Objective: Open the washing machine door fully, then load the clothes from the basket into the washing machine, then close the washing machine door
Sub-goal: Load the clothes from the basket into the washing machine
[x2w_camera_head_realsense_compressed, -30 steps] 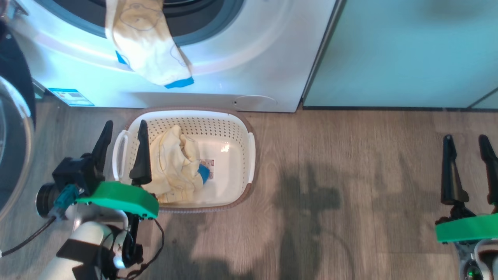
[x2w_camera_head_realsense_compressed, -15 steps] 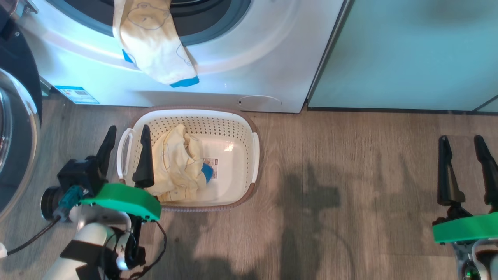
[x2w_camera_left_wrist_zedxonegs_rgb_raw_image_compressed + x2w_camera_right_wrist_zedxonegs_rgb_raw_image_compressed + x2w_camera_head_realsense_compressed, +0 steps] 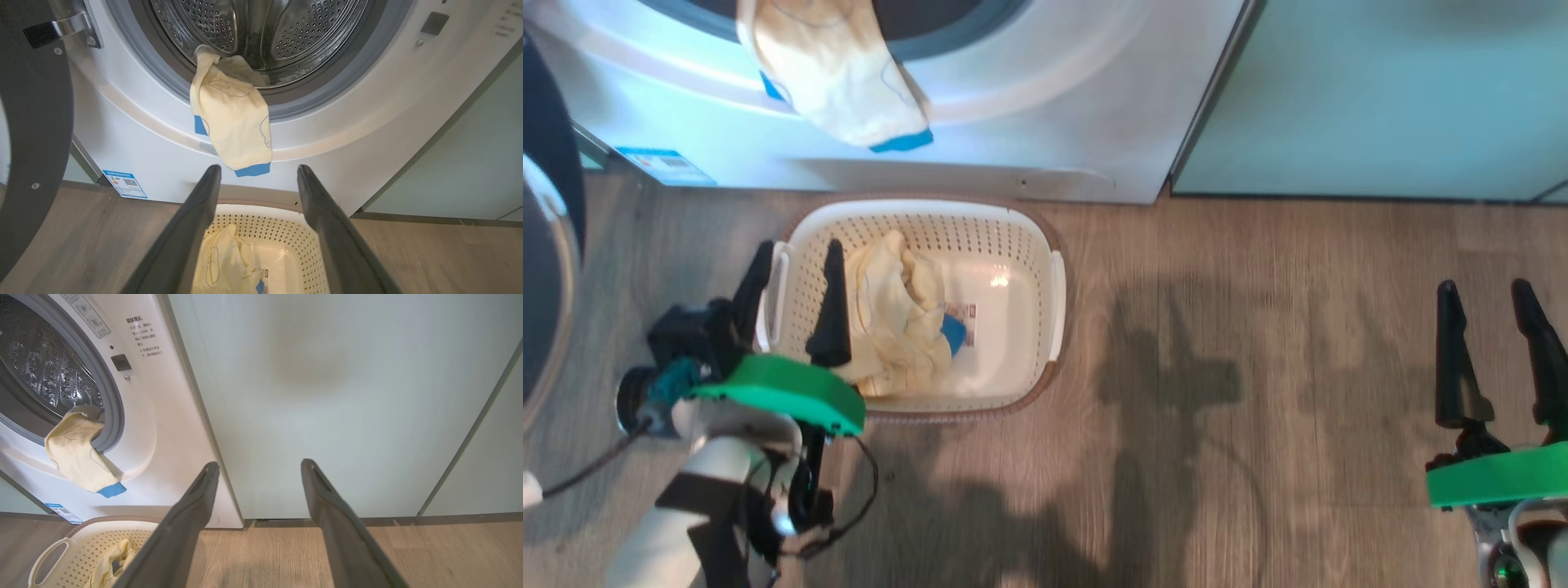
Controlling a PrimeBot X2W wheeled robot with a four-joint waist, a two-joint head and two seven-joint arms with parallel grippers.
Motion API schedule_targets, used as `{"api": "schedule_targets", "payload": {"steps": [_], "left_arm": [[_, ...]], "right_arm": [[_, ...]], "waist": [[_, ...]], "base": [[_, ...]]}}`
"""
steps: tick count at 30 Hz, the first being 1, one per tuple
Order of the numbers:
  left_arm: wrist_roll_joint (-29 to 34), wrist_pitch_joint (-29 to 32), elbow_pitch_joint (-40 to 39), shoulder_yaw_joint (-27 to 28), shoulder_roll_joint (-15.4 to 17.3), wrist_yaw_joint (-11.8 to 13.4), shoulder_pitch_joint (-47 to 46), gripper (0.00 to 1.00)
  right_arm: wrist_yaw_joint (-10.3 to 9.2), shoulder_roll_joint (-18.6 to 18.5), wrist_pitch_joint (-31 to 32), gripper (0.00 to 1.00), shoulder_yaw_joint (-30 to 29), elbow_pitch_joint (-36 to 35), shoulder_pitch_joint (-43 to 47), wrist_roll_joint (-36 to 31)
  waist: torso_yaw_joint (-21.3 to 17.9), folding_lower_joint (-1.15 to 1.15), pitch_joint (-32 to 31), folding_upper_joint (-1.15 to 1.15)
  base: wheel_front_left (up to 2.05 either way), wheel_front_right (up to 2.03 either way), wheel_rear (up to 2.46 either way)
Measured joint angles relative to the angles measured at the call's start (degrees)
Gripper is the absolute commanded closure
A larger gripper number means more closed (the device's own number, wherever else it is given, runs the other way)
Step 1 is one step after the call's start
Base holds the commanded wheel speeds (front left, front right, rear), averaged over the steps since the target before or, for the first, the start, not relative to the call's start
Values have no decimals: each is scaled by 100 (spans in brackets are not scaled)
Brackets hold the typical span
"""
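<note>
1. A white front-loading washing machine (image 3: 367,134) stands at the far side of the scene. The washing machine door (image 3: 36,134) is swung wide open on the robot's left, with its dark inner rim facing out.
2. One pale yellow garment (image 3: 233,122) with blue trim hangs half out of the steel drum (image 3: 261,32). It drapes over the grey gasket (image 3: 327,94) and down the white front, with a blue cuff at its lowest edge.
3. A blue-edged sticker (image 3: 658,163) sits low on the machine's front, near the open door.
4. The white perforated basket (image 3: 1029,245), brown-rimmed, rests on the wooden floor (image 3: 1217,327) just in front of the machine, below the hanging garment.
5. More pale yellow clothes (image 3: 890,318) lie heaped in the left half of the basket, with a blue patch showing. A small label (image 3: 960,313) is visible on the basket floor beside them.
6. The left gripper (image 3: 798,249) has its jaws spread wide and holds nothing. It hangs over the basket's left end, with one finger outside the end wall and the other over the inside, just beside the heap. Whether that finger touches the fabric cannot be told.
7. The right gripper (image 3: 1482,287) is also wide open and empty. It is well apart to the right, over bare floor and in front of the pale green cabinets (image 3: 1380,90).
</note>
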Motion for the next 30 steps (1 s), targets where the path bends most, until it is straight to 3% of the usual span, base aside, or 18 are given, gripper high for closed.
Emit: {"api": "schedule_targets", "payload": {"steps": [17, 21, 30], "left_arm": [[-192, 271, 1432, -32, -12, -477, -1859, 0], [-191, 412, 2078, -12, 69, -588, -2634, 0], [-192, 563, 2989, 182, 338, -601, -3513, 0]], "right_arm": [[0, 1, -255, 0, 146, 102, -593, 152], [0, 4, -332, 0, 302, 266, -792, 241], [0, 31, -491, 0, 413, 498, -992, 396]], "waist": [[-221, 1, 1132, 0], [-422, 1, 1444, 0], [-767, 1, 1867, 0]], "base": [[0, 0, 0], [0, 0, 0], [0, 0, 0]]}}
